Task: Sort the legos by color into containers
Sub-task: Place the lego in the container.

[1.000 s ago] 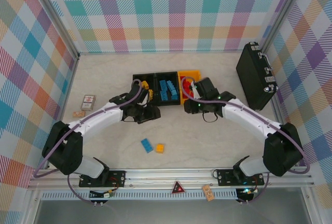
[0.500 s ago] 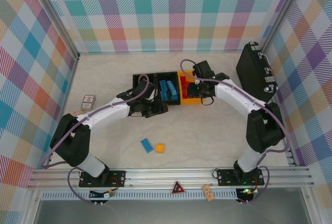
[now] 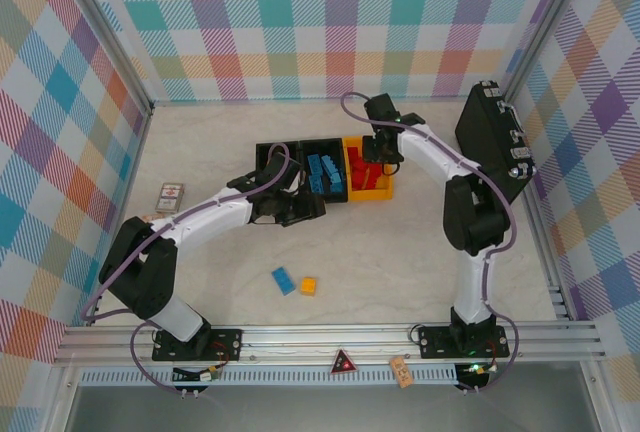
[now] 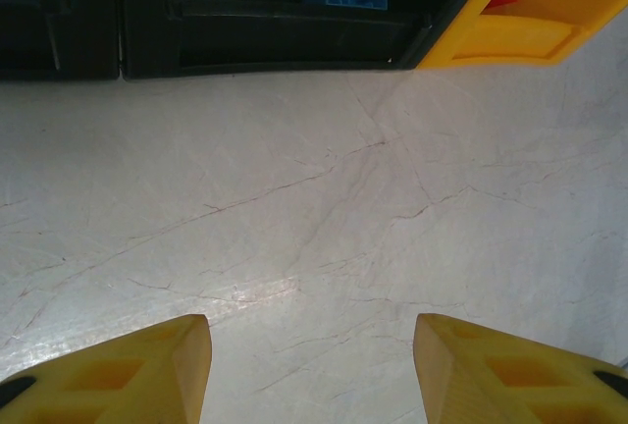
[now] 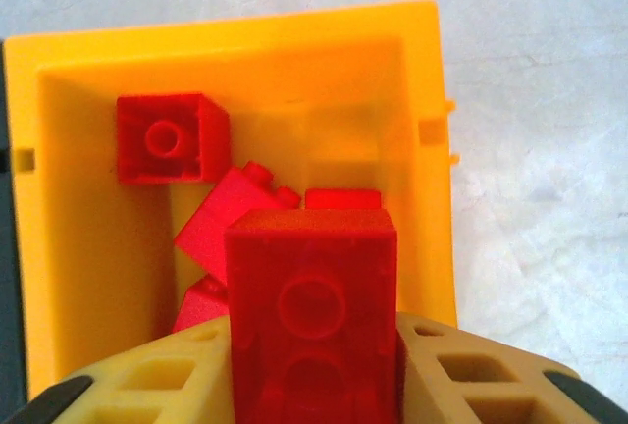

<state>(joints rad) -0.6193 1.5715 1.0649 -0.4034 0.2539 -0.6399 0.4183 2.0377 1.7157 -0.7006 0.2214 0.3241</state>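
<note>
— Near edge first: room to move?
— Plenty. Pale, marble-veined bench (image 3: 400, 252), smooth and bare ahead of the bases, apart from a blue brick (image 3: 283, 280) and an orange brick (image 3: 308, 286) just beside each other, both small and boxy.
— Further in?
— Left pincer (image 4: 309, 331) apart and empty, low over bare bench, just short of the bins' front edges. Printed card (image 3: 171, 197) well off to the left.
— The bins themselves?
— Three in a row, side by side: left black bin (image 3: 265, 149), middle black bin (image 3: 325, 142) with blue bricks (image 3: 325, 174), yellow-orange bin (image 5: 226, 36) at the right end. Right pincer (image 5: 312, 326) over that one, clamped on a red brick (image 5: 312, 287) of glossy plastic. More red bricks (image 5: 167, 137) heaped inside, right far corner bare.
— Beyond?
— Black hard case (image 3: 495, 142) along the right wall. Checked walls (image 3: 300, 22) all round.
</note>
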